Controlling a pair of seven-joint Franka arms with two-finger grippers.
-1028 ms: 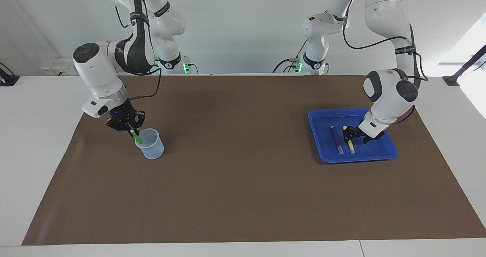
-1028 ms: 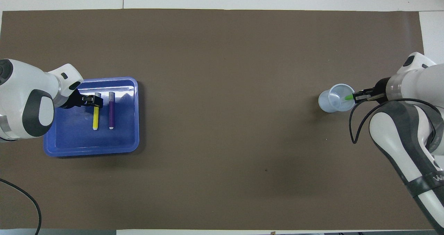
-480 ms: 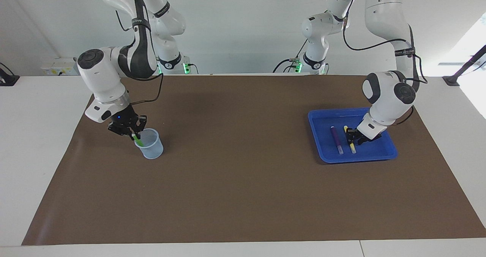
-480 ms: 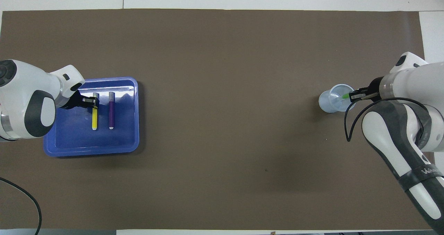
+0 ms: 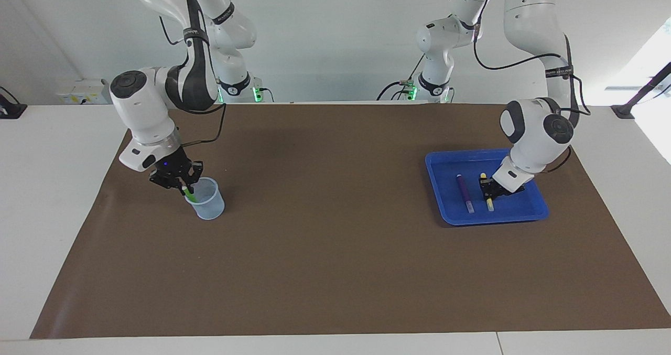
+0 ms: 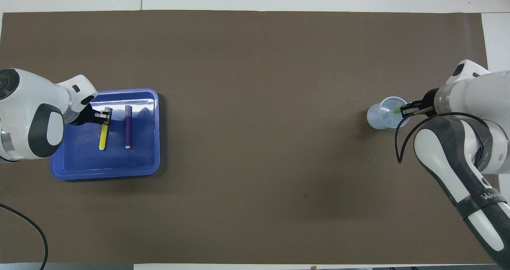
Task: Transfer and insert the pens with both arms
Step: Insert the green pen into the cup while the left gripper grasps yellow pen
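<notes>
A blue tray [image 5: 519, 209] [image 6: 139, 160] at the left arm's end of the table holds two pens. My left gripper [image 5: 487, 184] [image 6: 104, 116] is down in it, shut on the yellow pen [image 5: 488, 202] [image 6: 102, 136] near one end, and the pen lies slightly slanted. The purple pen [image 5: 464, 192] [image 6: 128, 126] lies flat beside it, untouched. At the right arm's end, my right gripper [image 5: 182, 183] [image 6: 405, 111] is shut on the green pen [image 5: 188, 192] [image 6: 397, 111]. That pen tilts over the rim, its lower end inside the translucent cup [image 5: 208, 205] [image 6: 383, 116].
A brown mat [image 5: 335, 250] [image 6: 255, 162] covers the table between the cup and the tray. Black cables hang from both arms, one looping beside the cup [image 6: 400, 142].
My left gripper has closed on the yellow pen, and the pen's free end has swung slightly away from the purple one. My right gripper has shifted a little at the cup, still holding the green pen.
</notes>
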